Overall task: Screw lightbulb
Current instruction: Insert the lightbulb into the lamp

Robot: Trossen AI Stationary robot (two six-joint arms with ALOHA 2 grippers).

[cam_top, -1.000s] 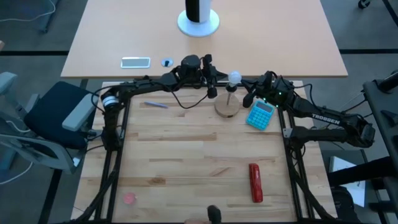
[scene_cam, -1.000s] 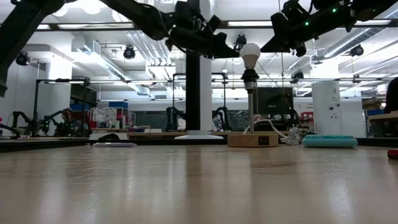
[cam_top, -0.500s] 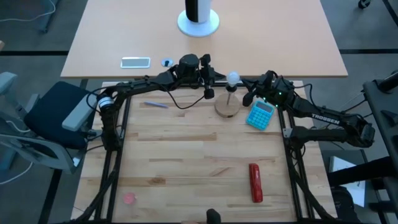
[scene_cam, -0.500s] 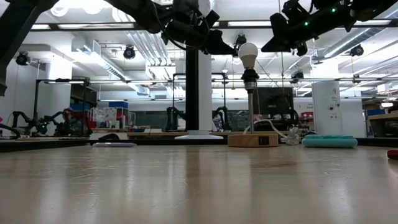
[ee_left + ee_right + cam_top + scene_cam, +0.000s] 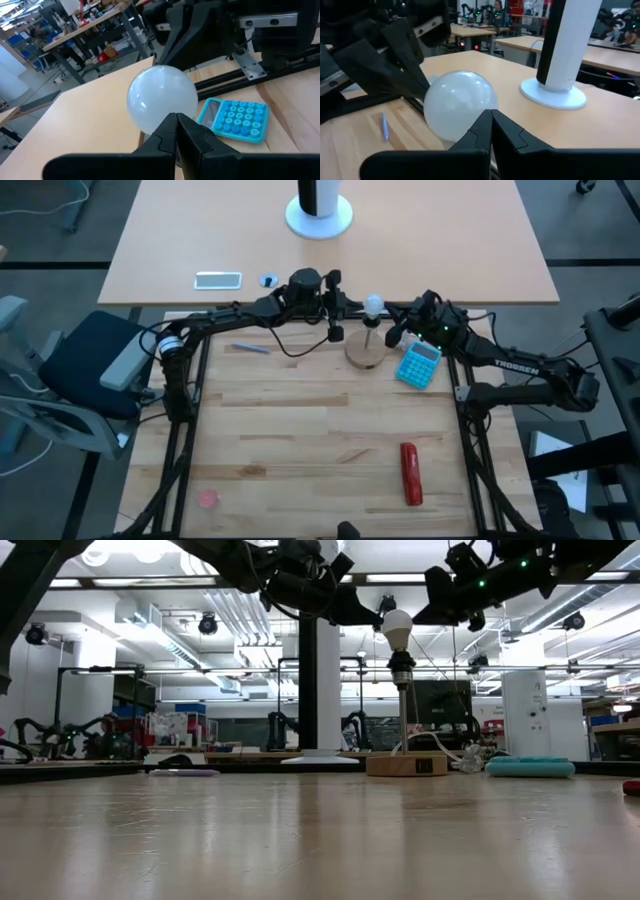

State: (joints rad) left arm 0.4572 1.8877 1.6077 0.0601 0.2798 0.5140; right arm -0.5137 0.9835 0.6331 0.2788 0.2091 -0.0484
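The lightbulb [image 5: 398,628] stands upright on the post's socket, between both grippers: left gripper [image 5: 338,310] just beside it, right gripper [image 5: 400,330] opposite, both with fingers pressed together, holding nothing.

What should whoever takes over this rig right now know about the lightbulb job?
Left tool: shut, holding nothing, tips close to one side of the lightbulb.
Right tool: shut, holding nothing, close on the bulb's other side.
Lightbulb: upright in the socket on top of the post, which stands on the wooden base; unlit.
Done: bulb sits in the socket.
Left: tightness cannot be told; probably check it, then back both arms off.
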